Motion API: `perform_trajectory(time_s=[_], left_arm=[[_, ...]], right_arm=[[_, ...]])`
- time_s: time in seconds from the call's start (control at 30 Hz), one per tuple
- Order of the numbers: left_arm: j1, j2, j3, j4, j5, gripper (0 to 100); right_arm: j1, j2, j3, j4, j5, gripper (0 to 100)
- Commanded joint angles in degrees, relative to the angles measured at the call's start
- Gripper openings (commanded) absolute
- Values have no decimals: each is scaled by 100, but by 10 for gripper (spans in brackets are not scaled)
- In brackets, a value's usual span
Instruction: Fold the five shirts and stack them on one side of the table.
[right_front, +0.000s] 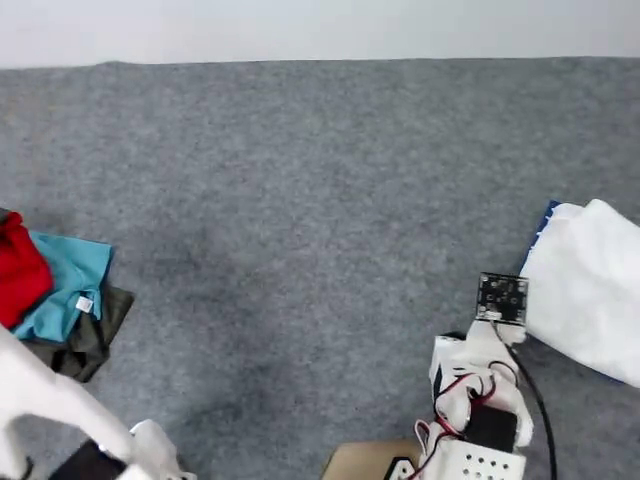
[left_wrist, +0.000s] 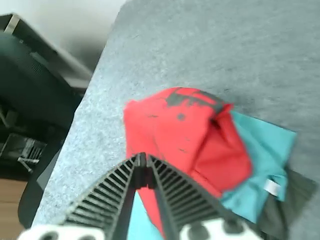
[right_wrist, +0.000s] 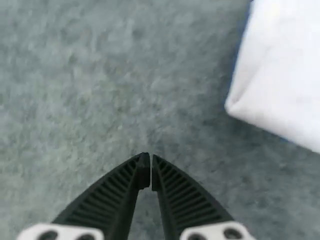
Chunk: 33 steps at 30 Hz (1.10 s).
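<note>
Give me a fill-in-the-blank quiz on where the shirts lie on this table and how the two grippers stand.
1. The left gripper, jaws shut, hangs above the ____ shirt, which tops the teal shirt and the dark shirt.
2. A ____ edge shows from beneath the folded white shirt.
3. The right gripper is ____ and holds nothing, over the grey table.
Missing words: red; blue; shut.
</note>
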Motion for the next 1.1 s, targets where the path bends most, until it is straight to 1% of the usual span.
perform_trajectory(time_s=[0.0, 0.13, 0.23, 0.3, 0.37, 0.53, 0.67, 0.73, 0.9, 0.97, 1.07], left_arm=[[-237, 378, -180, -466, -158, 69], [-334, 826, -180, -730, -193, 137], [-325, 1257, -171, -818, -202, 181], [-316, 1618, -180, -870, -202, 206], [-316, 2013, -180, -949, -202, 221], [-185, 3051, -180, -1055, -369, 235], [9, 3833, -180, -1363, -299, 231], [105, 4123, -189, -1521, -70, 205], [448, 4273, -189, -1591, -18, 2], [554, 4193, -330, -1284, -18, 6], [738, 3965, -716, -598, 0, 4]], right_arm=[[-242, -84, 97, 4, -70, 9], [-541, -66, 149, 13, -62, 9], [-558, -66, 149, 84, -62, 9], [-549, -66, 149, 347, -62, 9], [-549, -66, 149, 690, -44, 10], [-558, -57, 149, 664, -35, 10], [-558, -57, 149, 664, -35, 10], [-558, -57, 149, 664, -35, 10], [-567, -57, 149, 664, -35, 10], [-558, -57, 149, 664, -35, 10], [-567, -57, 149, 664, -35, 10]])
